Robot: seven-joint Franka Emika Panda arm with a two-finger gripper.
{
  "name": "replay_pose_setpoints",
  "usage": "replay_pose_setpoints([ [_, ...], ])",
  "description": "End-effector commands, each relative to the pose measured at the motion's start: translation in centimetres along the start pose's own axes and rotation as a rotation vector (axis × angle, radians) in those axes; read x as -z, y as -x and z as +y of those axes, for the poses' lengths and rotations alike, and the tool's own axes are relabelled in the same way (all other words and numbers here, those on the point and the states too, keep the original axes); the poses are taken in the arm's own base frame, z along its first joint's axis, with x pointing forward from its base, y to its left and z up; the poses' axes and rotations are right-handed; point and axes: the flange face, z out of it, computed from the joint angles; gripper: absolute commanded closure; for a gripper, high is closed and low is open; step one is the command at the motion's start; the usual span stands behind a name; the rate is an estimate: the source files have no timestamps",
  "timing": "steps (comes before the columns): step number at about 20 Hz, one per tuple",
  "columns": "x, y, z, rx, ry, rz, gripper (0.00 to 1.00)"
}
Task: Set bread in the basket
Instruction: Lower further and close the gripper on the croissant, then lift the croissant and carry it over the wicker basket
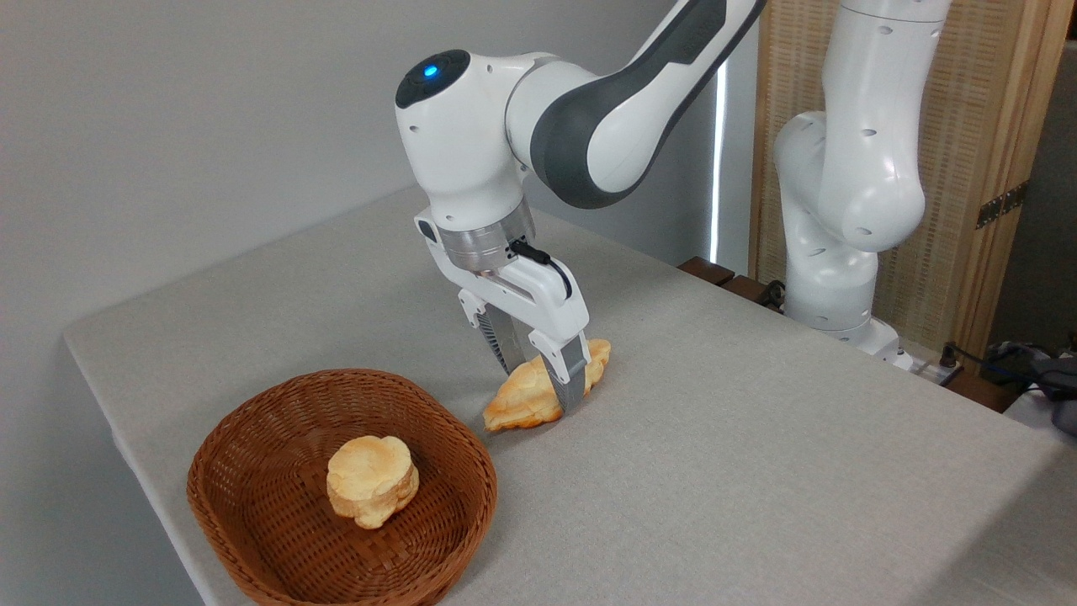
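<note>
You saw the gripper (543, 380) fingers straddling the bread (526, 397) mid-table (757, 471); the basket (252, 454) sat at the near-left edge, right side open.

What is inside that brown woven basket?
One small round pale bun lies inside the basket; the basket floor around it is bare.

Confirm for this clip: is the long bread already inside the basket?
No: the bread lies on the table beside the basket, with the gripper fingers straddling it.

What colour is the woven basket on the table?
Reddish-brown wicker basket, seen clearly in the fixed camera view.
</note>
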Motion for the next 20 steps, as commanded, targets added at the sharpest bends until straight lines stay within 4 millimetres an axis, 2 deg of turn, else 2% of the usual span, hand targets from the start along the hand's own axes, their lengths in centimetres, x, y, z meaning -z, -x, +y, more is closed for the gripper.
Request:
replay_pose_setpoints([
  [1,0.3,0.1,0.1,-0.013,-0.016,0.004,0.57],
  [9,0.5,0.1,0.1,-0.012,-0.018,0.009,0.55],
  [11,1.2,0.2,0.1,-0.012,-0.017,0.017,0.55],
  [14,3.5,0.1,0.1,-0.008,-0.018,0.025,0.55],
  [17,6.6,-0.5,1.9,-0.046,-0.032,0.046,0.52],
  [20,9.4,-1.3,2.7,-0.062,-0.056,0.089,0.52],
])
